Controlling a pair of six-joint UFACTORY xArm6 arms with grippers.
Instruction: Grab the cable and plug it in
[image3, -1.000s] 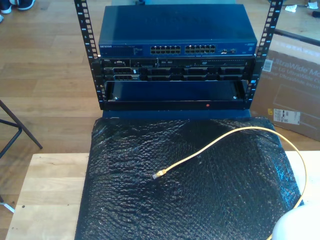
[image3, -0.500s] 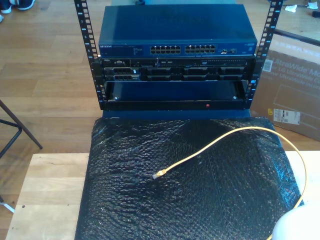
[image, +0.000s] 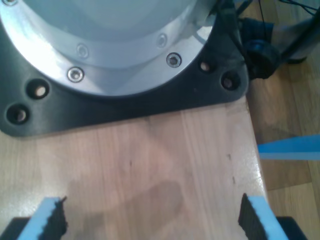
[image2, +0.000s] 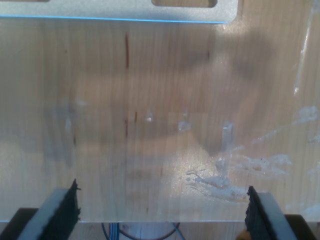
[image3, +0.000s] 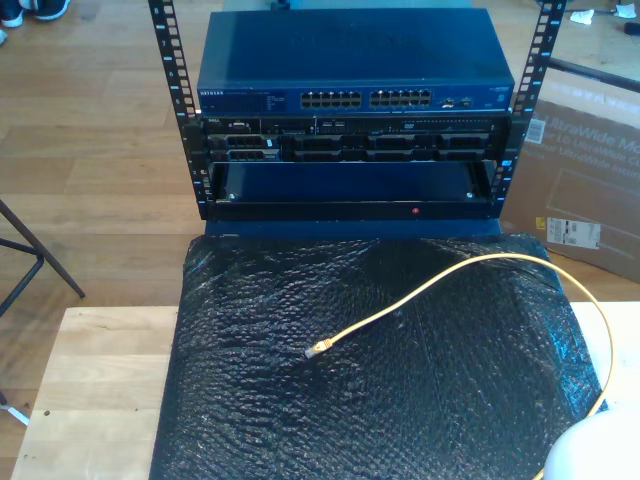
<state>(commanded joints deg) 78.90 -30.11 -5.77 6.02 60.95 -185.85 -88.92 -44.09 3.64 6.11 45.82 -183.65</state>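
Observation:
The yellow cable (image3: 440, 278) lies loose on a black bubble-wrap mat (image3: 260, 400) in the exterior view. Its small clear plug (image3: 316, 349) rests near the mat's middle. From there the cable arcs toward the exterior view's right and runs down past a white arm part (image3: 600, 450). The blue network switch (image3: 355, 99), with two blocks of ports, sits atop the rack behind the mat. My first gripper (image: 150, 217) is open over bare wood, with an arm's silver and black base (image: 125, 75) ahead of it. Over wood too, my second gripper (image2: 162, 207) is open with nothing between its fingers.
A black rack (image3: 350, 170) holds server units and an open slot under the switch. A cardboard box (image3: 590, 170) stands at the exterior view's right. The wooden table (image3: 100, 390) shows beside the mat at the exterior view's left. A metal bracket (image2: 150, 12) lies ahead of my second gripper.

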